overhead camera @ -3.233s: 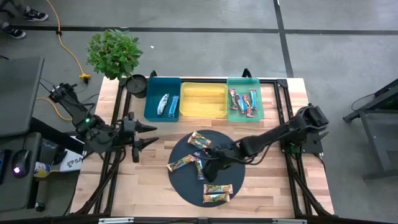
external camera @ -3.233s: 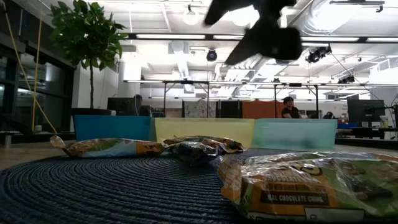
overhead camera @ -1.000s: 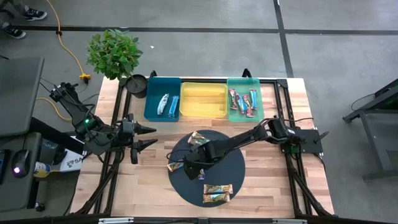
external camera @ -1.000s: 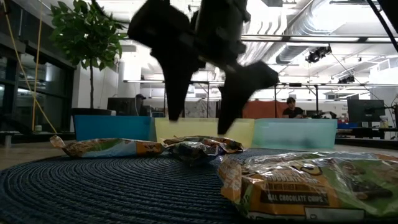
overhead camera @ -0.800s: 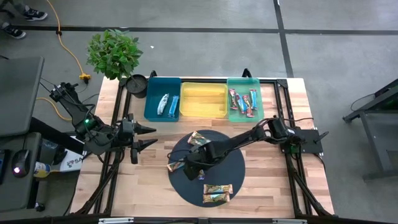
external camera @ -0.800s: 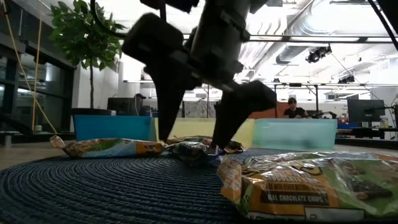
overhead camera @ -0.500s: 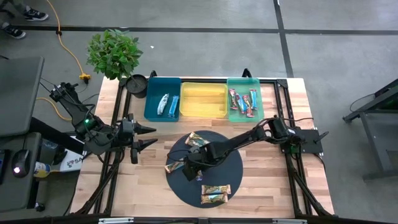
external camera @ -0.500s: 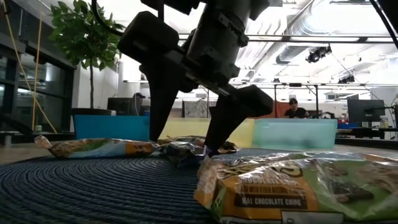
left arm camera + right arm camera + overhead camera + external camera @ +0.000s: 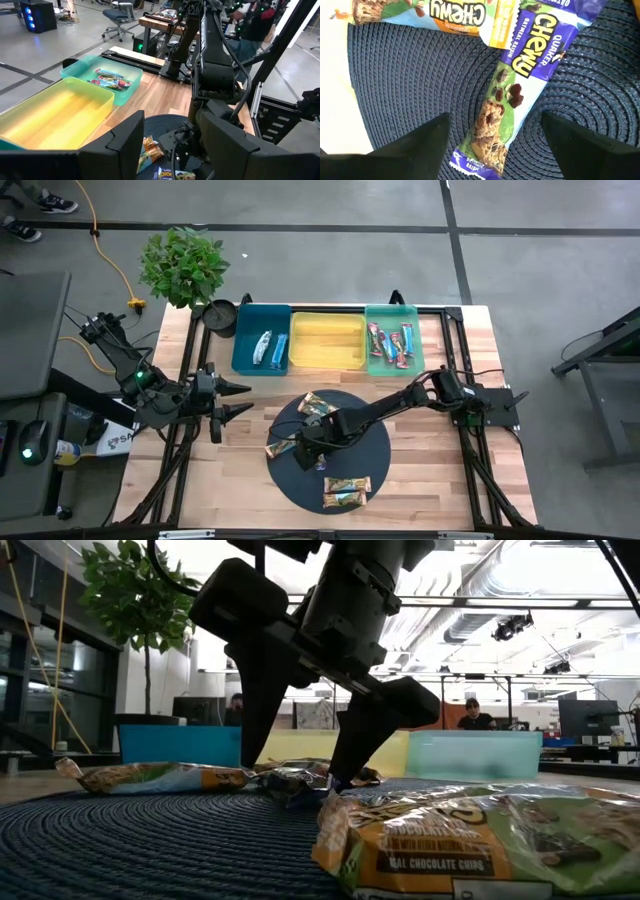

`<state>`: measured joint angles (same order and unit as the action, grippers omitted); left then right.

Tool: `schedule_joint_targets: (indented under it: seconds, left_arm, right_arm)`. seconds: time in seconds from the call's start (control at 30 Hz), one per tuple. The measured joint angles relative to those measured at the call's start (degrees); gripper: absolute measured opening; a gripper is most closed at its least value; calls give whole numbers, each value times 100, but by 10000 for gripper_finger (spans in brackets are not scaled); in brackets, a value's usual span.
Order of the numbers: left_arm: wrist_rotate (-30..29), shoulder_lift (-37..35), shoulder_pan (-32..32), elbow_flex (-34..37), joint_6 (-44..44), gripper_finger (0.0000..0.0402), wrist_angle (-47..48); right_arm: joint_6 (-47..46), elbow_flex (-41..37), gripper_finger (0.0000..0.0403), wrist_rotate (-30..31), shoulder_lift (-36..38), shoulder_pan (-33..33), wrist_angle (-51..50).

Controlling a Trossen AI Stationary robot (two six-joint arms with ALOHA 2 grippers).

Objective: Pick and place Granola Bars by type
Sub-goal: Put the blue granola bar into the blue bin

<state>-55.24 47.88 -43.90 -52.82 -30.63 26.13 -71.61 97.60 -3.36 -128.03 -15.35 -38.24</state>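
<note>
In the high view the right gripper [image 9: 305, 456] sits low over the round dark woven mat [image 9: 372, 472] just left of the mat's centre, among a cluster of Granola Bars [image 9: 281, 448]; two more bars lie side by side at six o'clock on the mat, another at eleven o'clock, and sorted bars rest in the teal bin [image 9: 243, 340] and green bin [image 9: 383, 314], with the yellow bin [image 9: 327, 344] between them holding none that can be seen. The left gripper [image 9: 240, 399] waits off the mat at nine o'clock, fingers partly spread and holding nothing. The low view adds what the overhead cannot: the right gripper's [image 9: 295, 755] two fingers stand wide apart with tips nearly down on the mat, nothing held. The left wrist view shows the right arm rising over the mat and its bars, and the bins beyond. The right wrist view alone identifies the target, an oatmeal raisin Chewy bar [image 9: 512, 95] with purple ends lying between the open fingers, overlapping a second, orange-labelled bar [image 9: 440, 17]. To do this step well, the fingers should probably close across the purple bar's narrow width, clear of the overlap, so one bar lifts.
</note>
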Motion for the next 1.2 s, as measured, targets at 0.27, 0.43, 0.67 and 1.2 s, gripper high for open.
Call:
schedule_joint_targets:
  seconds: [0.27,0.43,0.67,1.2]
  left_arm:
    - [2,0,0,0,4,191,0]
    - [2,0,0,0,5,191,1]
    - [4,0,-1,0,13,191,5]
    - [7,-1,0,0,13,191,66]
  right_arm:
    - [49,-4,263,-4,0,0,-26]
    - [104,-7,219,-2,-2,0,-44]
    - [155,-11,172,-4,-11,0,-26]
    - [262,-11,71,-166,-13,0,0]
